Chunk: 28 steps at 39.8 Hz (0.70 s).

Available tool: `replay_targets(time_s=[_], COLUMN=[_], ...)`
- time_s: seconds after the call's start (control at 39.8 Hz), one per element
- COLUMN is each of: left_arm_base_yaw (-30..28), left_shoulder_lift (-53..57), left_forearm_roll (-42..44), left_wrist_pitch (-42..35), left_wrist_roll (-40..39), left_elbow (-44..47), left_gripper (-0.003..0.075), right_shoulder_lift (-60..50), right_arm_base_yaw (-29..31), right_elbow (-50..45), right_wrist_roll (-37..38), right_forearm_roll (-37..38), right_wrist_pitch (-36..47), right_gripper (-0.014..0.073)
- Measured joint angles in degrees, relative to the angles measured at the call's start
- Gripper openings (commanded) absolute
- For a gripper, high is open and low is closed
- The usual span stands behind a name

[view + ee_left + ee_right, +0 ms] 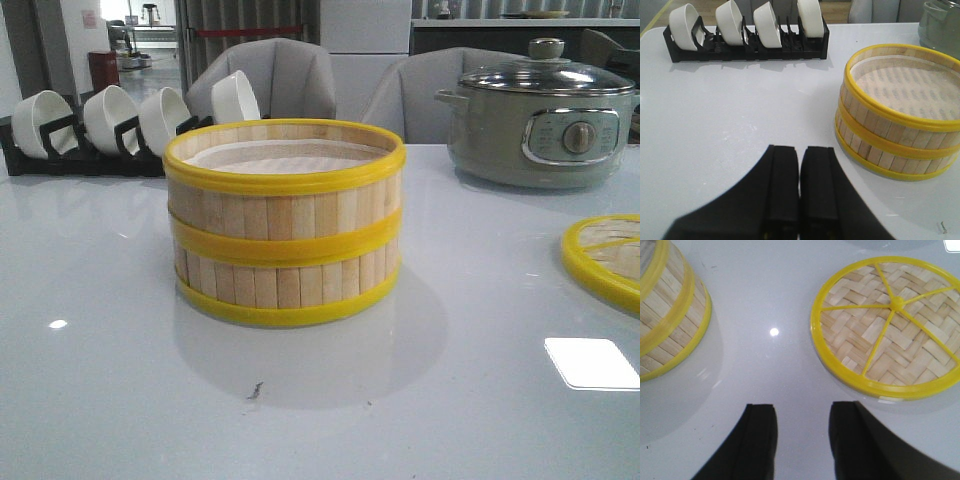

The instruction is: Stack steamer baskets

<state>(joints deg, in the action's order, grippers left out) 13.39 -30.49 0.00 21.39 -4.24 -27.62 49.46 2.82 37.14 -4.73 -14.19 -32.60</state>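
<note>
Glossy white bench (100, 300): two steamer baskets (285, 225) stacked, lid (887, 327) lying apart. Left jaws closed empty, right jaws open; a clumsy grab could skid it.

Right of the stacked steamer baskets (285, 222), the woven lid (607, 258) is cut by the front view's edge.

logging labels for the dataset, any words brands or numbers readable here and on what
None can be read.
Electric pot: marks around its control knob are too small and blurred to read.
Steamer baskets, lid, bowls: no text shows.
</note>
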Motion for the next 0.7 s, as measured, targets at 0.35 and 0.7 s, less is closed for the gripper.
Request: replay_targets(time_s=[0.35, 0.7], left_arm_base_yaw=[0.0, 0.0], left_shoulder_lift=[0.0, 0.0], left_forearm_roll=[0.0, 0.0], left_wrist_pitch=[0.0, 0.0], left_wrist_roll=[0.0, 0.0], left_elbow=[0.0, 0.0], left_gripper=[0.0084, 0.0084], right_shoulder_lift=[11.68, 29.88], right_arm_base_yaw=[0.51, 7.94], right_elbow=[3.23, 18.38], right_wrist_roll=[0.0, 0.0], right_forearm_roll=[4.06, 5.71], right_wrist_pitch=[2.32, 3.27], right_gripper=[0.038, 0.038])
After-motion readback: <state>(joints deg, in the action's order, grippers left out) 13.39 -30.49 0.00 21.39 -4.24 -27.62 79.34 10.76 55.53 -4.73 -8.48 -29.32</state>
